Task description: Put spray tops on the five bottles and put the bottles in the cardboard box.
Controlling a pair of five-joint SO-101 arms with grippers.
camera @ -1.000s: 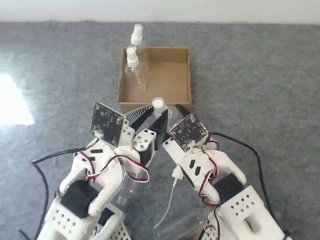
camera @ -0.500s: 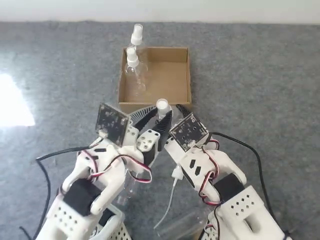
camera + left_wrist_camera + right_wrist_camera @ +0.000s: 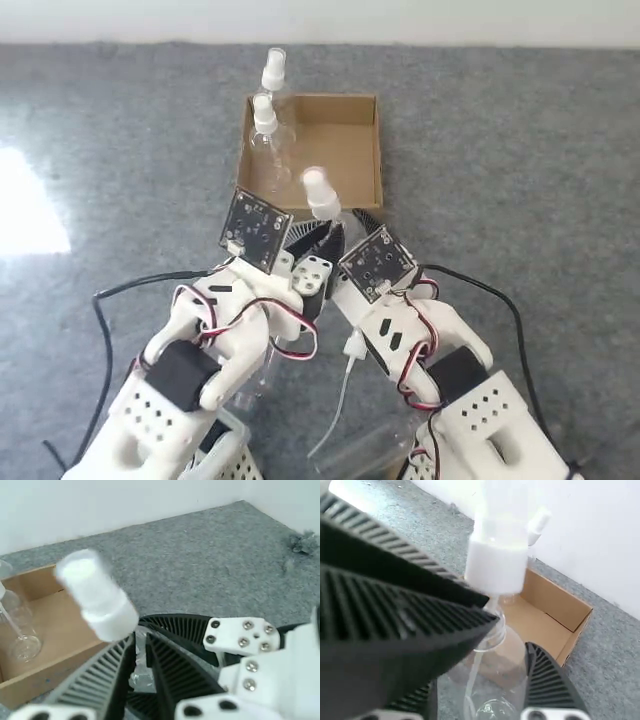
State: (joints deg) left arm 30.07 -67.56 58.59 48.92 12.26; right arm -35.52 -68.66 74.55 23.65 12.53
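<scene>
high view shows two clear bottles with white spray tops at the upper centre. one [image 3: 271, 145] stands inside the cardboard box [image 3: 378, 150] by its left wall. the other [image 3: 273, 68] is at the box's far left corner, and i cannot tell whether it is inside or just behind. a third clear bottle [image 3: 491, 677] is at the centre of the frame, just beside the box's near wall, and its white spray top [image 3: 317, 190] leans a little to the left. the left gripper [image 3: 320, 237] is clamped on the spray top's thin tube just under the cap, black ribbed fingers [image 3: 117, 667] pressed in from both sides. the left arm stretches up from the lower left. the right gripper [image 3: 346, 227] comes in from the lower right with its jaws spread to either side of the bottle's body; i cannot tell whether they touch it. the surface is grey carpet [image 3: 520, 150] with a bright patch of light [image 3: 22, 212] at the left edge. a white wall [image 3: 450, 20] runs along the top.
</scene>
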